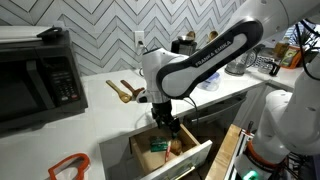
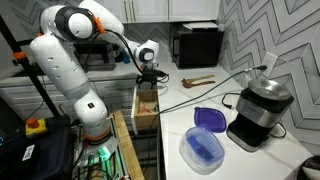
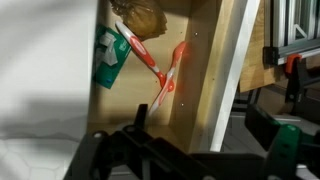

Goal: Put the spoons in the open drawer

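Observation:
The open drawer [image 3: 205, 90] has a light wood floor and a white front [image 3: 236, 70]. In it lie two red and white spoons [image 3: 163, 76], a crinkled brown packet [image 3: 140, 17] and a green packet [image 3: 108, 56]. My gripper [image 3: 200, 128] hangs just above the drawer, open, with nothing between its fingers [image 3: 139, 118]. In both exterior views the gripper [image 1: 168, 124] [image 2: 148, 80] hovers over the drawer [image 1: 196, 160] [image 2: 146, 108]. Wooden spoons [image 1: 125, 91] [image 2: 196, 81] lie on the white counter beside it.
A black microwave [image 1: 35, 80] stands on the counter. A blue bowl [image 2: 201, 151], a blue lid [image 2: 207, 119] and a black appliance [image 2: 256, 115] sit further along. The wood-sided stand of my arm is beside the drawer. A red frame [image 1: 68, 165] lies at the counter's front.

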`<state>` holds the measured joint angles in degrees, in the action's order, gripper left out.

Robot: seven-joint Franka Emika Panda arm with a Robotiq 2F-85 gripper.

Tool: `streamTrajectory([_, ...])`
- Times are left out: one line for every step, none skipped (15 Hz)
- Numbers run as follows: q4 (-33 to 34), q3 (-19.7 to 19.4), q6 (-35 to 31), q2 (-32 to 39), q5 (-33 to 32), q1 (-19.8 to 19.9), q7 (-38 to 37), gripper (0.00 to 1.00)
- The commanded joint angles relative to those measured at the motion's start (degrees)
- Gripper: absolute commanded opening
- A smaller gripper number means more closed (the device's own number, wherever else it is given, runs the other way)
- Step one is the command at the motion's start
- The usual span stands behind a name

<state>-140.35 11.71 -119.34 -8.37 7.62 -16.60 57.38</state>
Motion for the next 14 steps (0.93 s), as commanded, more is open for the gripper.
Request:
streamTrajectory([0.15, 0.05, 0.13, 0.11, 0.01, 0.11, -0.01, 1.0])
streamTrajectory([0.21, 0.04, 0.13, 0.26, 0.01, 0.15, -0.01, 1.0])
streamTrajectory([0.21, 0.04, 0.13, 0.34, 0.01, 0.15, -0.01, 1.0])
streamTrajectory([0.04, 0.27, -0.35, 0.9, 1.83, -0.6, 2.35, 1.0])
streamTrajectory([-0.12, 1.12, -0.55, 1.43, 2.12, -1.42, 2.5, 1.0])
streamTrajectory([-0.48, 2.15, -1.11, 1.38, 2.65, -2.38, 2.48, 1.0])
streamTrajectory([-1.04, 3.32, -1.59, 0.88, 2.85, -3.39, 2.17, 1.0])
streamTrajectory([-1.68, 4.49, -0.9, -0.07, 3.19, -4.3, 0.5, 1.0])
streamTrajectory([-2.02, 5.58, -0.31, -0.67, 2.83, -5.15, -0.24, 1.0])
streamTrajectory([-2.82, 6.63, -0.76, -1.29, 2.41, -5.97, -0.97, 1.0])
streamTrajectory([-3.65, 7.46, -1.9, -1.5, 2.0, -6.66, -1.4, 1.0])
streamTrajectory([-4.43, 8.0, -2.99, -1.45, 2.17, -7.26, -1.13, 1.0])
streamTrajectory([-5.67, 8.51, -5.74, -1.16, 1.82, -7.5, -2.71, 1.0])
streamTrajectory([-6.88, 8.8, -9.19, -1.02, 2.1, -7.89, -2.73, 1.0])
